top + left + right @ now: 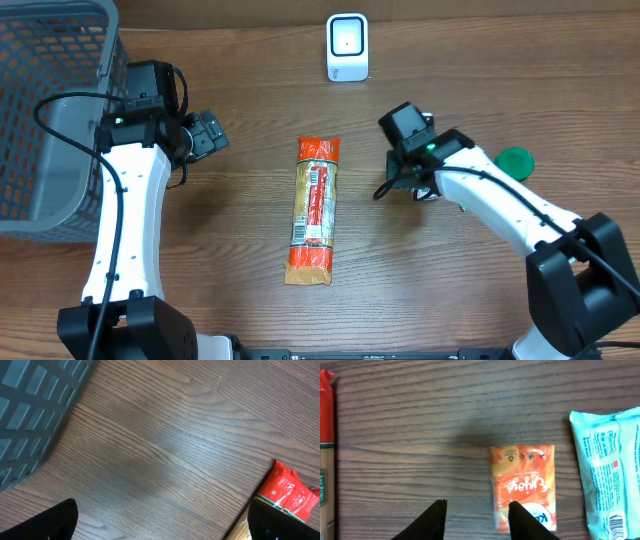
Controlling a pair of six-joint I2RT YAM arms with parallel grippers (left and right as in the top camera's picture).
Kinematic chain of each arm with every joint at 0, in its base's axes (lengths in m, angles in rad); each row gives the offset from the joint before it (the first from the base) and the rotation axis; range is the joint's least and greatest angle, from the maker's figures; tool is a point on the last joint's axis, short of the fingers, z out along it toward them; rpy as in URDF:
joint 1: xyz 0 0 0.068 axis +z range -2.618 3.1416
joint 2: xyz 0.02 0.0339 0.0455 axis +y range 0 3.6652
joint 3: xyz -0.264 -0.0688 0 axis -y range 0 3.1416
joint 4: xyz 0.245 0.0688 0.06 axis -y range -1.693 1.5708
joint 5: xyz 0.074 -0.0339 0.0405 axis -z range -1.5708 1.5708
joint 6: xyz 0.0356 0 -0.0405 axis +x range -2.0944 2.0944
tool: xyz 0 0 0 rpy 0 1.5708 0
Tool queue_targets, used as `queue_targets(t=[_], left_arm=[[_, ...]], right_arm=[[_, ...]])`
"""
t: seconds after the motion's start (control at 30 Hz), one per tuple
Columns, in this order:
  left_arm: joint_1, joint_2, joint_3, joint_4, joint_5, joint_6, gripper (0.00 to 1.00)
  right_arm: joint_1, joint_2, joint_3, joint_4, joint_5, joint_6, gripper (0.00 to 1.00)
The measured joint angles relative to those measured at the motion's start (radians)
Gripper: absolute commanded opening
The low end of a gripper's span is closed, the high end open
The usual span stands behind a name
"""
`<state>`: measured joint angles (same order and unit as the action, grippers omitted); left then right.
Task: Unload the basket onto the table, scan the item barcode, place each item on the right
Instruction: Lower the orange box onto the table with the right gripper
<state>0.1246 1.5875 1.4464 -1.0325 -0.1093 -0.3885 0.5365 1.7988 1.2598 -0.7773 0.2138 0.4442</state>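
A white barcode scanner point(347, 47) stands at the back of the table. In the middle lies a long orange and red pasta package point(315, 210), its red end also showing in the left wrist view point(287, 492). My right gripper point(476, 512) hangs open over bare wood, and its right finger point(527, 522) overlaps the lower end of a small orange sachet point(522, 480). Beside the sachet lies a light blue packet point(607, 465) with a barcode near its lower end. The overhead view hides both under the right arm. My left gripper point(162, 520) is wide open and holds nothing.
A grey mesh basket point(45, 110) fills the far left, just behind the left arm. A green round object point(516, 160) sits to the right of the right arm. The wooden table point(240, 90) shows bare between basket, package and scanner.
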Motion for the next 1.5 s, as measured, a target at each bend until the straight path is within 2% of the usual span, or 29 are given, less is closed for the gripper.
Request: queue_targets(t=[0.37, 0.9, 1.03, 1.1, 1.13, 1.33, 1.5], left_arm=[[0.0, 0.0, 0.0, 0.0, 0.0, 0.0, 1.0], [0.0, 0.0, 0.0, 0.0, 0.0, 0.0, 1.0], [0.0, 0.0, 0.0, 0.0, 0.0, 0.0, 1.0], [0.0, 0.0, 0.0, 0.0, 0.0, 0.0, 1.0], [0.0, 0.0, 0.0, 0.0, 0.0, 0.0, 1.0], [0.0, 0.0, 0.0, 0.0, 0.0, 0.0, 1.0], [0.0, 0.0, 0.0, 0.0, 0.0, 0.0, 1.0]], right_arm=[[0.029, 0.023, -0.066, 0.06, 0.127, -0.001, 0.36], [0.029, 0.1, -0.07, 0.07, 0.142, -0.003, 0.31], [0.029, 0.116, -0.07, 0.07, 0.149, -0.006, 0.19], [0.029, 0.116, -0.07, 0.069, 0.153, -0.012, 0.07], [0.029, 0.116, -0.07, 0.07, 0.154, -0.011, 0.05], [0.027, 0.115, -0.055, 0.026, 0.155, -0.004, 0.04], [0.003, 0.056, -0.054, -0.004, 0.077, -0.004, 0.04]])
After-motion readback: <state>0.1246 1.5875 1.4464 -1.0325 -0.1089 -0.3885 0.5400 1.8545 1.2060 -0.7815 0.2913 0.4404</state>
